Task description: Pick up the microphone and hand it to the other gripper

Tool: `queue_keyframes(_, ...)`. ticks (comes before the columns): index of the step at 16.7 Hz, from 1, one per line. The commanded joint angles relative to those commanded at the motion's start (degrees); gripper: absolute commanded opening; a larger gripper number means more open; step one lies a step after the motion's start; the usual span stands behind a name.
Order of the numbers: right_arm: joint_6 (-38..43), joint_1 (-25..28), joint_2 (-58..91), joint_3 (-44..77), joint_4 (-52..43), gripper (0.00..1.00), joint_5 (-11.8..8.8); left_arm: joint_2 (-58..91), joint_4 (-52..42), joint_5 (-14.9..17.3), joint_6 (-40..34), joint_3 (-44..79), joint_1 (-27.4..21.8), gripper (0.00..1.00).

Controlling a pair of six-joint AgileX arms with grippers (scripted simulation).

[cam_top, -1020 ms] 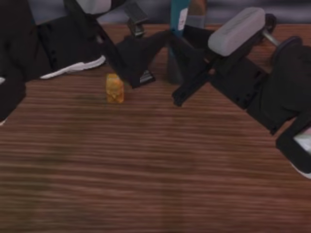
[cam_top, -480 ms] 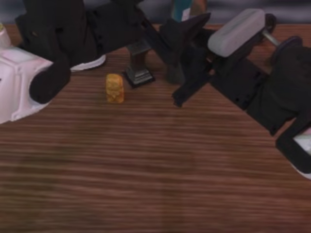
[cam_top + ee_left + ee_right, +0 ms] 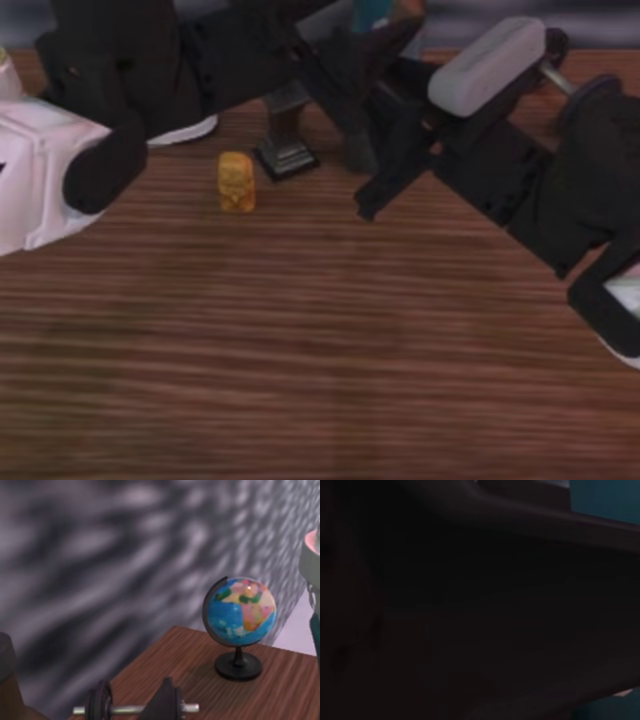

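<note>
The far edge of the table (image 3: 320,330) is crowded: the left arm (image 3: 130,90) and right arm (image 3: 520,170) meet there. Passage beneath them is blocked by a small orange block (image 3: 236,181) and a dark pedestal (image 3: 286,150). Bare wood is left across the near half. The right wrist view is dark.

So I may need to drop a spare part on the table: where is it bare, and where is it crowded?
The wooden table is bare across its whole near half, below the small orange block. The far edge is crowded: both arms meet there around the microphone, beside a grey stand.
</note>
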Motion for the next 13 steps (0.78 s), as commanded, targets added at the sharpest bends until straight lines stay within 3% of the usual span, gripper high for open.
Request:
queue_keyframes(6,0.0,0.0,0.0,0.0,0.0,0.00,0.0,0.0,0.0,0.0,0.0,0.0,0.0,0.02)
queue_keyframes(13,0.0,0.0,0.0,0.0,0.0,0.00,0.0,0.0,0.0,0.0,0.0,0.0,0.0,0.00)
